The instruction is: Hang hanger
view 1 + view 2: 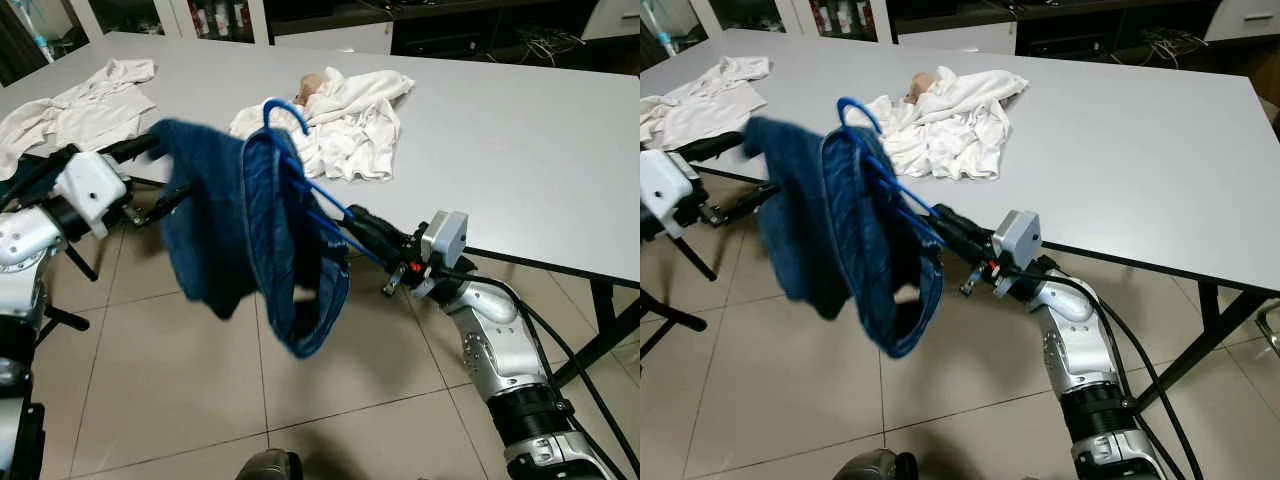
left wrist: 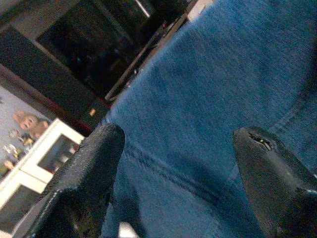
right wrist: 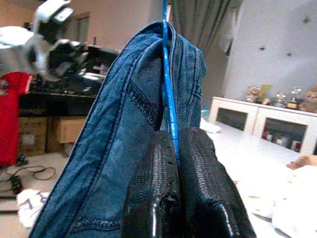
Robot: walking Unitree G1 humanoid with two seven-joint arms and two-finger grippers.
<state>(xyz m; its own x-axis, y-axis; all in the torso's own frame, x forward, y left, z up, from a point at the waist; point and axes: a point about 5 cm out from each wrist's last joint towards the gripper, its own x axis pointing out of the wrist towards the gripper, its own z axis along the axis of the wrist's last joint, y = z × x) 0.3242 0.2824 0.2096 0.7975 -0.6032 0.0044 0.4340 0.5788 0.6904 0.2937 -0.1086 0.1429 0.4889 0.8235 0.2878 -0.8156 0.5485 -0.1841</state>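
A blue wire hanger is held in the air in front of the table, its hook pointing up. A blue denim garment is draped over it and sags toward the floor. My right gripper is shut on the hanger's lower bar, and in the right wrist view its fingertips pinch the blue wire. On the garment's left side, my left gripper is open. In the left wrist view its spread fingers frame the denim close ahead.
The grey table stands just behind, with a pile of white clothes in the middle and a white shirt at its left end. A black table leg is at the right. Below is tiled floor.
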